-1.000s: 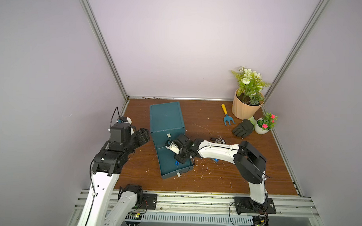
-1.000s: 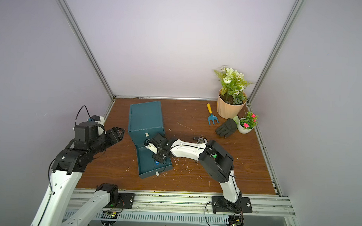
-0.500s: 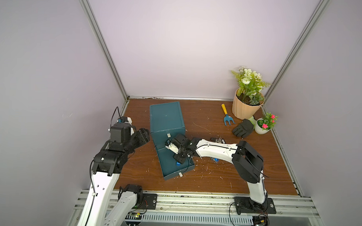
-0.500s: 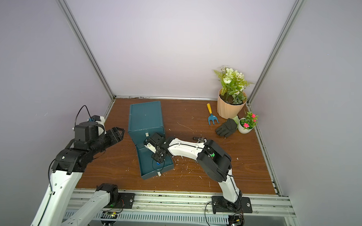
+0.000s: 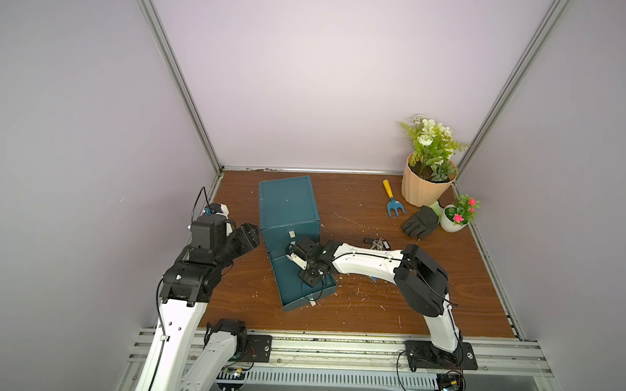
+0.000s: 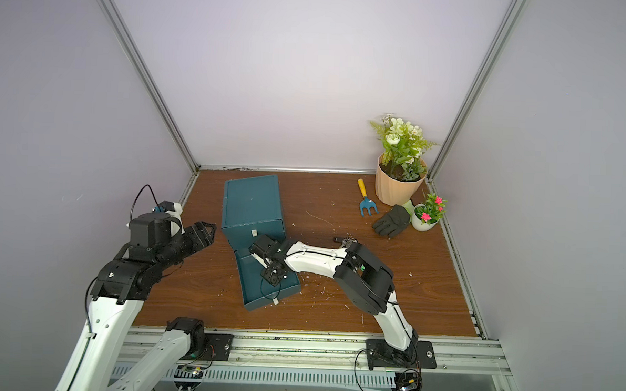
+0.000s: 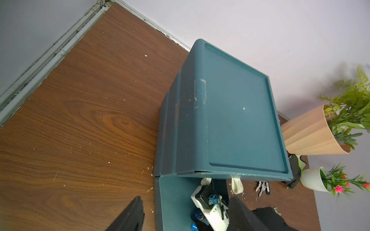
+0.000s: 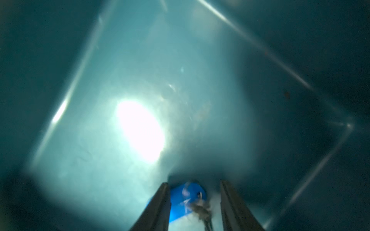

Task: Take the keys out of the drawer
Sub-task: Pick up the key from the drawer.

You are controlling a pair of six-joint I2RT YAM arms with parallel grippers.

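Looks down on a crumb-flecked wooden bench inside lilac walls. Finds garden fork, glove, large flowerpot and small flowerpot far right. Finds silver keys on the bench near the teal drawer unit. Hides part of the open drawer under the right arm. Shows right pincer partly open around a blue-tagged key (gap showing beside the tag); left pincer gaping, empty.

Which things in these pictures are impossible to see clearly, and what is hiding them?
In both top views the right arm covers part of the drawer, so its contents cannot be counted.
Right wrist view: blur and glare; only a blue tag and a blurred bit of the key show between the fingers of the right pincer.
Left wrist view: the picture's edge cuts the drawer off.
The silver key bunch on the table is too small in the top views to count.
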